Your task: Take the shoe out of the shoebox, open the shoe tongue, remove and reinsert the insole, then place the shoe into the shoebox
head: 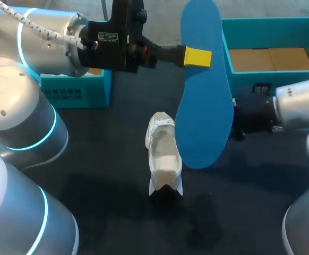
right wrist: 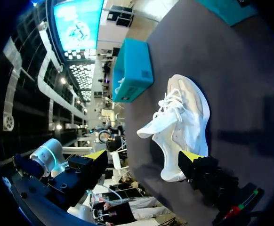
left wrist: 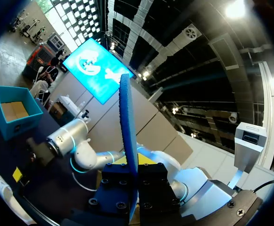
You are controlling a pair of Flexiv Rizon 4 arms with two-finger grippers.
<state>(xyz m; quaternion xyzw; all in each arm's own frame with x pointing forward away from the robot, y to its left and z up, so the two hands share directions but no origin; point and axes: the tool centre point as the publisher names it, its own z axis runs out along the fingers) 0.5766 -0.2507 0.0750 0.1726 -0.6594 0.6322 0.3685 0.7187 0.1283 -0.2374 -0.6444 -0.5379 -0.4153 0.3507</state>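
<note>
Nothing legible anywhere: a white label (head: 108, 36) on the left arm (head: 48, 37) and print on the teal lid (head: 64, 94), both too small to read.

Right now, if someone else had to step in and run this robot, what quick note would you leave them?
Left fingers: shut on the blue insole, held up in the air above the table.
Right fingers: open and empty, held up clear of the white shoe. They do not touch it.
Shoe: out of the shoebox, standing on its sole on the dark table. The box sits at the far right with no shoe in it.
Done: shoe taken out, insole removed.
Left: slide the insole back in, then put the shoe in the box.
</note>
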